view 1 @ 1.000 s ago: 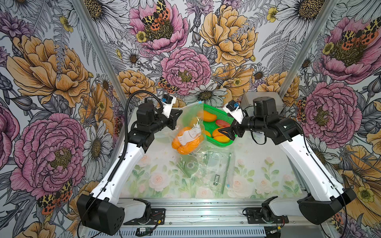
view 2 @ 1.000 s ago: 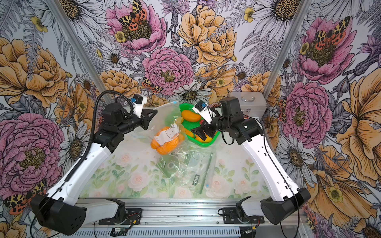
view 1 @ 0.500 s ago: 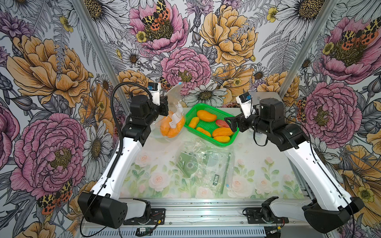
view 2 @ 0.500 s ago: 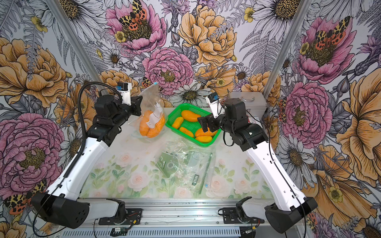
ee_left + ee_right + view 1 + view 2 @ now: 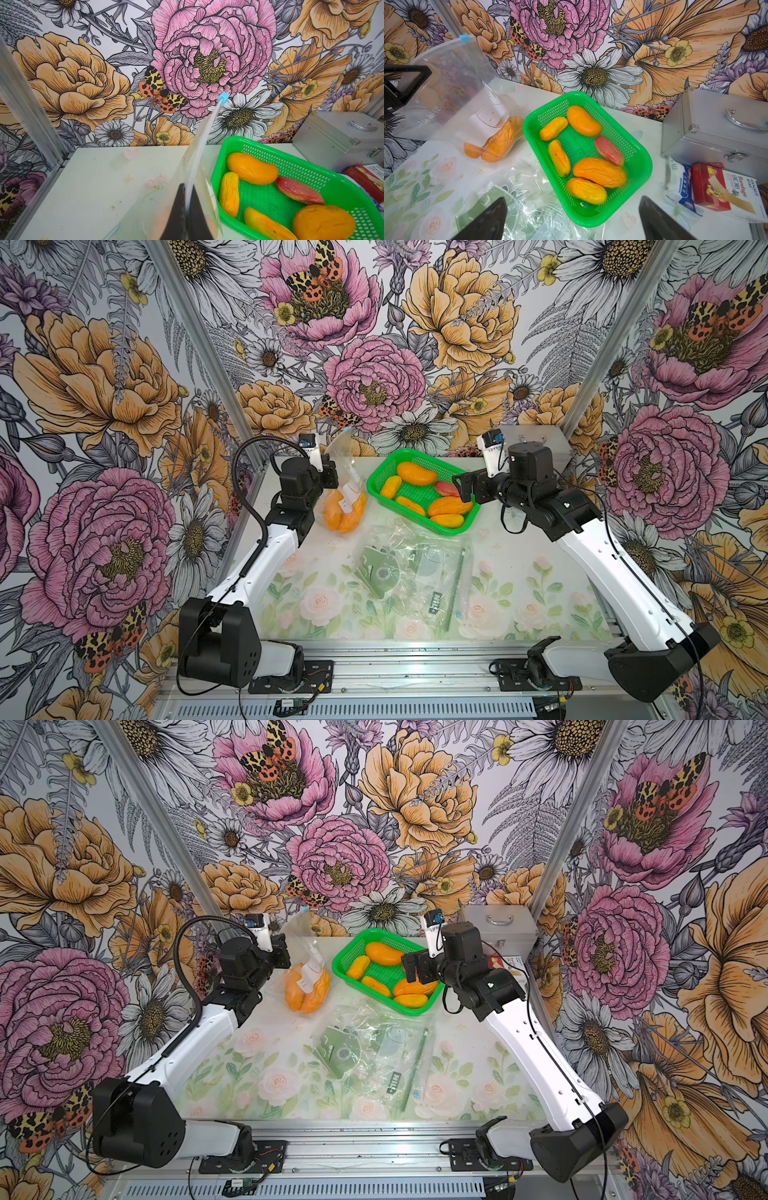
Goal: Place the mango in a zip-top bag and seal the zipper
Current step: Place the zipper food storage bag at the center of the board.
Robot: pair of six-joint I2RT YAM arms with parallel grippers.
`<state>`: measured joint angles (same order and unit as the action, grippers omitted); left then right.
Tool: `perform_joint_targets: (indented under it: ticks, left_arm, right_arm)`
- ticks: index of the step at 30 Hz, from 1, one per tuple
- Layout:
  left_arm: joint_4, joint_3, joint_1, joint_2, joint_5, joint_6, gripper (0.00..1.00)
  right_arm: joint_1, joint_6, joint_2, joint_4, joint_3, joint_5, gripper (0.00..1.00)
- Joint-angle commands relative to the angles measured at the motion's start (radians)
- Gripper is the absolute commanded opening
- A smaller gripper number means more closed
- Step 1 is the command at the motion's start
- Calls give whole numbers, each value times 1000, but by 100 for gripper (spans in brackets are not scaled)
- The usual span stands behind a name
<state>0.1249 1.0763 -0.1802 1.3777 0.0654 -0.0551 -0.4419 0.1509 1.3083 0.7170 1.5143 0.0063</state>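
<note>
1. Shows the bagged mangoes (image 5: 500,141), orange and wrinkled, slumped at the bottom of the clear zip-top bag (image 5: 452,83), just beside the green basket (image 5: 639,160) on its left-arm side.
2. Has the bag standing tall, its bottom apparently resting on the table (image 5: 540,593), with a white card (image 5: 488,118) inside above the fruit and the blue slider (image 5: 223,97) at the top corner farthest from the grip.
3. Catches the left gripper (image 5: 187,187) clamped tight on the bag's zipper edge, with only the plastic strip between its fingers, on the side of the bag away from the basket.
4. Finds the right gripper (image 5: 573,198) spread to its widest and holding nothing, poised over the basket's right-arm rim.
5. Counts six loose mangoes (image 5: 599,172) inside the basket, five orange-yellow and one red mango (image 5: 609,150) toward the right-arm wall.
6. Places a heap of empty clear bags (image 5: 411,568) flat on the table, just in front of the basket's front wall.
7. Sets a silver case (image 5: 716,124) near the basket on its right-arm side, against the flowered back wall.
8. Adds a red bandage box (image 5: 720,187) and a white-and-blue packet (image 5: 681,187) in front of the case, clear of the basket.
</note>
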Motion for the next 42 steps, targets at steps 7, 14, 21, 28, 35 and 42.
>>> perform_joint_targets:
  ticks: [7,14,21,28,35,42]
  left_arm:
    - [172,80,37,94,110,-23,0]
    - [178,174,37,206,65,-32,0]
    - [173,253,37,374,-1,-102,0]
    - [139,340,41,536,-57,-157,4]
    - [135,343,39,508,-71,-167,61]
    - [136,273,39,351,-18,-149,99]
  right_arm:
    - [-10,26,31,-34,-5,58,99]
    - [-9,31,65,-37,7,84,99]
    - [-9,45,98,-40,14,79,99]
    - [-11,55,93,-40,0,72,99]
    - [-11,56,78,-40,-9,77,99]
    - [-10,108,72,-38,-36,136,99]
